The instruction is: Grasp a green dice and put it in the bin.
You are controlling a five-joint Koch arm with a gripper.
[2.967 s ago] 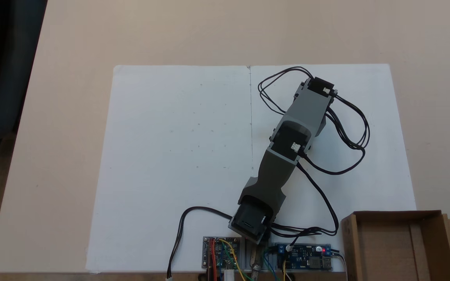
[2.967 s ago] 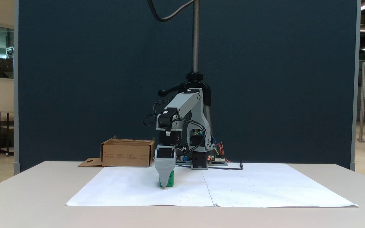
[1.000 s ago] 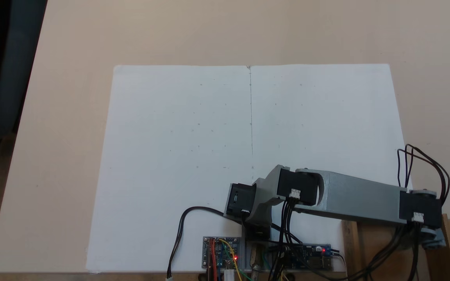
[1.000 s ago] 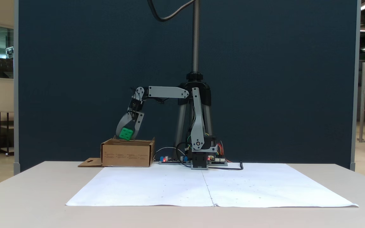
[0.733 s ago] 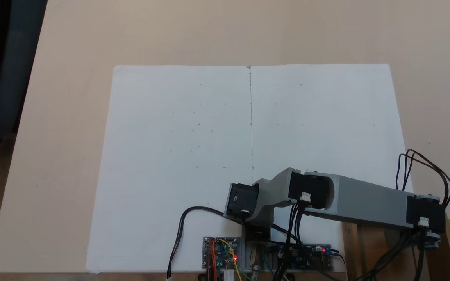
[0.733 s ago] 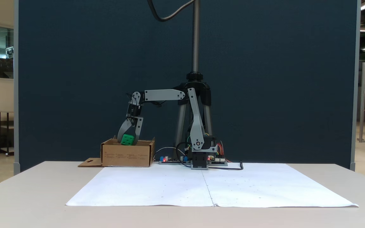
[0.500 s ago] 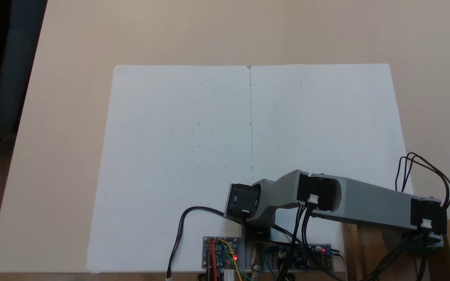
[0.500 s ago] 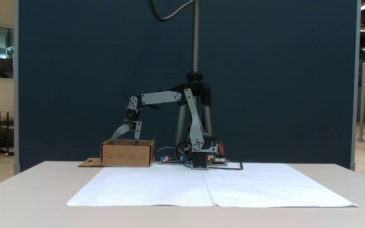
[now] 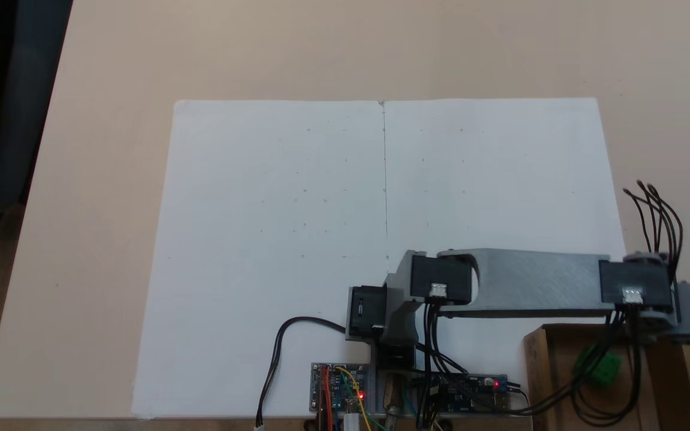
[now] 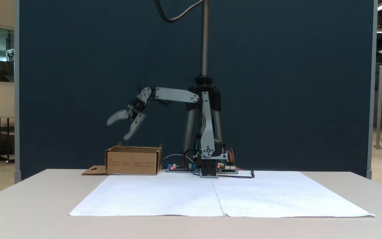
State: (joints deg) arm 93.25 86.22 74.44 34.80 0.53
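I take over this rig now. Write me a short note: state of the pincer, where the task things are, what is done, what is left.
Pincer: open and empty, raised in the air above the bin, jaws part open.
Green dice: lying inside the bin, free of the pincer, partly crossed by the arm's black cables in a fixed view.
Bin: on the table beside the arm's base, at the edge of the white paper.
Done: the dice is in the bin.
Left: nothing for the dice; probably only bring the arm back to rest.
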